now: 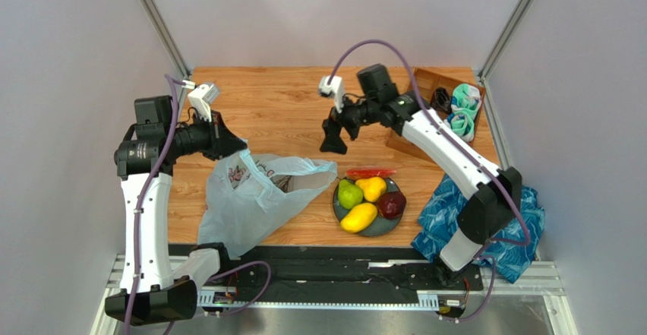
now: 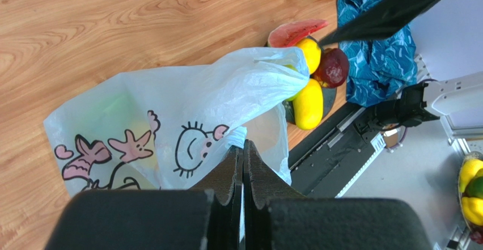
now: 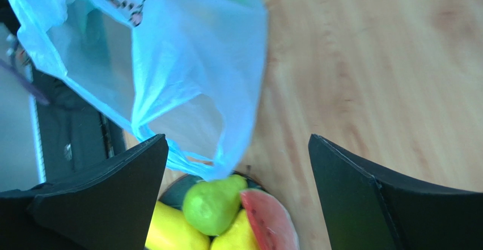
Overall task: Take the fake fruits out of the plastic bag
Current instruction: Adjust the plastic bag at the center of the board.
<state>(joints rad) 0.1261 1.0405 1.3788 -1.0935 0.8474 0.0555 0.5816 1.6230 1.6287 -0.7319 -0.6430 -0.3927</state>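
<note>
The left tool (image 1: 230,145) is clamped shut on the plastic bag (image 1: 250,198), holding up its upper-left corner. The right tool (image 1: 334,139) hangs wide open and empty mid-frame. Five fake fruits (image 1: 370,198) fill a plate (image 1: 386,226) at lower centre.

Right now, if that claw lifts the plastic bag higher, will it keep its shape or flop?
Probably flop: the plastic bag hangs in creases from the left claw, pinched shut on it. It looks thin, translucent, so likely light. Faint green and yellow shapes inside may weigh its bottom down.
</note>
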